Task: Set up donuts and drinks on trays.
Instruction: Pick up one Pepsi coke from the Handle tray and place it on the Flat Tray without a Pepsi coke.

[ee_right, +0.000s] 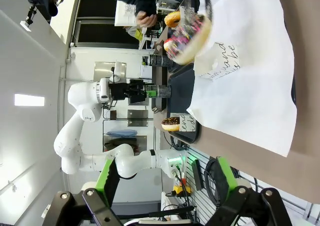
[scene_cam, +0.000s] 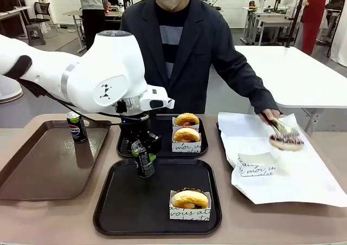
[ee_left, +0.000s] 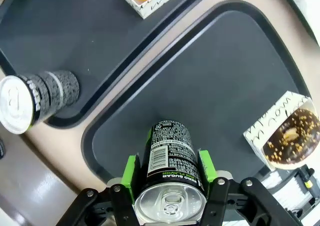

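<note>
Black trays [scene_cam: 108, 212] on brown table [scene_cam: 49, 223], open lab behind; left gripper [ee_left: 170, 178] clamped on can [ee_left: 170, 156], right gripper [ee_right: 165, 183] apart

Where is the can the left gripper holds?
Front view: the can sits in the left gripper, over the near tray's back-left corner.

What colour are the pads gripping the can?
Bright green pads either side of the black can; clearest in the left wrist view.
</note>
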Motion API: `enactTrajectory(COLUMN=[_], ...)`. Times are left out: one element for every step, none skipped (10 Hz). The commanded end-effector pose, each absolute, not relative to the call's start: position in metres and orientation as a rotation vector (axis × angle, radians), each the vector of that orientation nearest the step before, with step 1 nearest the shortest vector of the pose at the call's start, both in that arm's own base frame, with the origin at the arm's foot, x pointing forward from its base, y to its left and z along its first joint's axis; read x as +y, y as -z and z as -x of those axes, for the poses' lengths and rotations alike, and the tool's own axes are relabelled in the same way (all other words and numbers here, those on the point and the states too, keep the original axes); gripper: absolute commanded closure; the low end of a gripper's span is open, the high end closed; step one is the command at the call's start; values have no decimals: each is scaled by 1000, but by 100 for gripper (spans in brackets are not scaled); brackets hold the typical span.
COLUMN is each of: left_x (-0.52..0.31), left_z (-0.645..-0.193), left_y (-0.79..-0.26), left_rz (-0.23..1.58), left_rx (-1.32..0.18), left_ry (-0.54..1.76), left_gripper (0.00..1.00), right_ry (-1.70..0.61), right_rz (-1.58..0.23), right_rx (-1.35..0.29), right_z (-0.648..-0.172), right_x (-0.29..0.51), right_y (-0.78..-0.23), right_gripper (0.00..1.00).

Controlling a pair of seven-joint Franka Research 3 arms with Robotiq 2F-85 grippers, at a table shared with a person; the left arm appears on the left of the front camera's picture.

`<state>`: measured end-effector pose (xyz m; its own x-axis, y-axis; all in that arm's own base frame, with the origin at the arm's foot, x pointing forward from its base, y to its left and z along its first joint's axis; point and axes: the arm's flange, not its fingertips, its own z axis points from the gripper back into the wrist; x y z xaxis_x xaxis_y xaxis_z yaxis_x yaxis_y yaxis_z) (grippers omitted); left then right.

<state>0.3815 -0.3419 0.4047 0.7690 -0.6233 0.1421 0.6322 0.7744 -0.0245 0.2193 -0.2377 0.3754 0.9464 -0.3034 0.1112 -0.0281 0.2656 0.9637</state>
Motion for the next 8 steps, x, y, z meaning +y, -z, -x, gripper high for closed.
enactTrajectory(left_x=[-345,-346,-348,-348,-346,-343,-338,-330], left_z=[-385,-388,-389,-387,-383,-379,-371,-359], left_y=[-390,-381,-375,-371,-375,-383,-393,-405], left_rz=[68,56,51,44,50,59,68,57], left_rx=[-147,-122,-107,-108,-111,-133,-157,-182], left_ry=[696,699,702,731,744,742,744,740], left_gripper=[42,42,42,42,0,0,0,21], right_ry=[174,174,174,174,174,174,174,174], right_rz=[-1294,-1294,-1294,-1294,-1294,-1294,-1294,-1294], right_rx=[-294,-294,-294,-294,-294,-294,-294,-294], right_z=[-216,-216,-216,-216,-216,-216,-216,-216], right_x=[-238,-238,-238,-238,-238,-238,-238,-238], right_y=[-376,-376,-376,-376,-376,-376,-376,-376], right_gripper=[0,0,0,0,0,0,0,0])
